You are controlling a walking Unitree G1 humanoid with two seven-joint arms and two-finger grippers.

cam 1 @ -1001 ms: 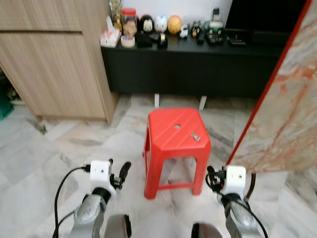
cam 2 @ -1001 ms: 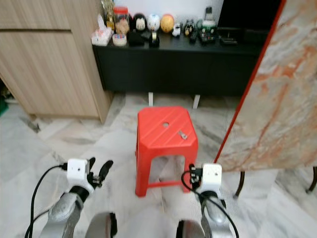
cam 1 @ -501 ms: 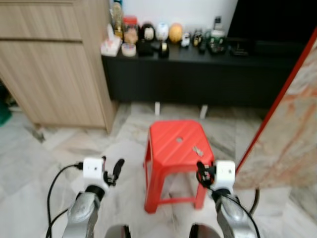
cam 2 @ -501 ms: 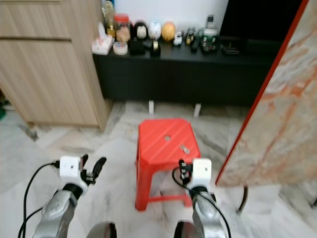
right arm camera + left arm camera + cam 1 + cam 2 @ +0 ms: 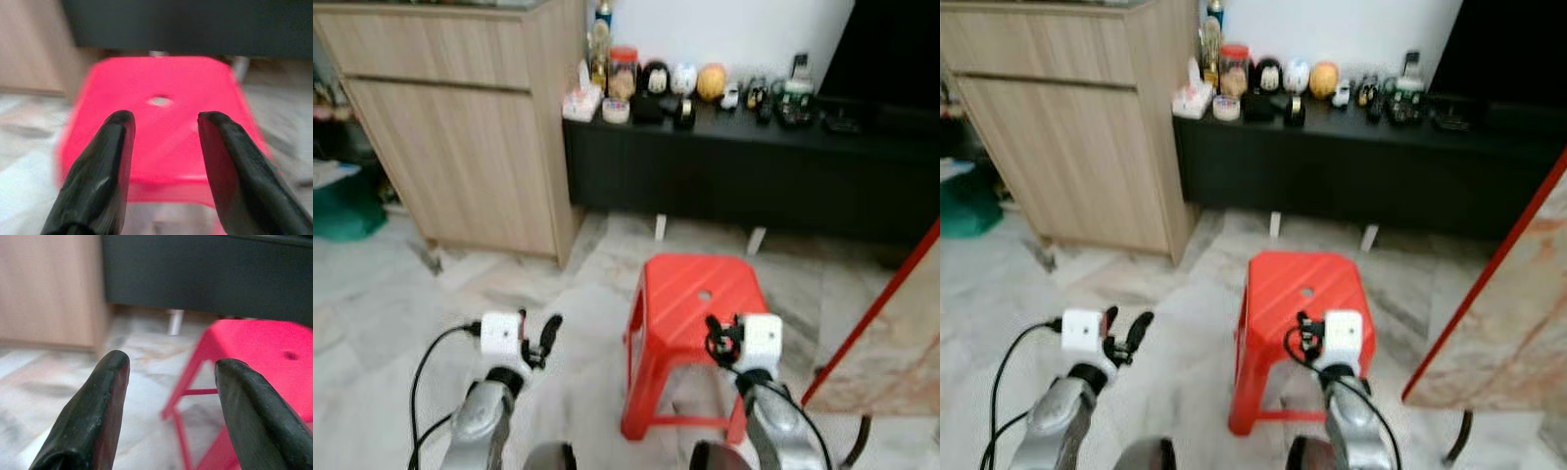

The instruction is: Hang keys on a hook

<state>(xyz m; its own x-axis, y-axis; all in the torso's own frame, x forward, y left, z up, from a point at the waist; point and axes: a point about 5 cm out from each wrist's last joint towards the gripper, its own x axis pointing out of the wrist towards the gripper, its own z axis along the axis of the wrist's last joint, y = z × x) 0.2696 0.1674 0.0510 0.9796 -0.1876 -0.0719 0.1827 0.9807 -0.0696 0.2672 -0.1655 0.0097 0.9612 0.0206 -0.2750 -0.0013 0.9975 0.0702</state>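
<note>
- Keys: they cannot be made out in these blurred views. The seat of the red plastic stool [image 5: 695,299] is partly hidden behind the right end effector [image 5: 717,338] in the head views, and in the right wrist view the seat is a blur around its centre hole, so any grasp aimed now would be a guess.
- Right end effector: released, fingers [image 5: 105,161] spread and holding nothing, pointed at the stool seat. Closing on a smooth ribbed seat could push flat keys off the edge onto the marble floor [image 5: 401,294].
- Left end effector [image 5: 546,338]: also released and empty, off the stool's left side over the floor; swinging in, it could knock the light stool.
- No hook can be picked out; the wooden cabinet [image 5: 460,137] and the black TV console [image 5: 744,162] with its ornaments stand behind, so the hanging place must yet be found.
- The slanted marble-patterned panel [image 5: 901,343] beside the stool on the right crowds the right arm's path.
</note>
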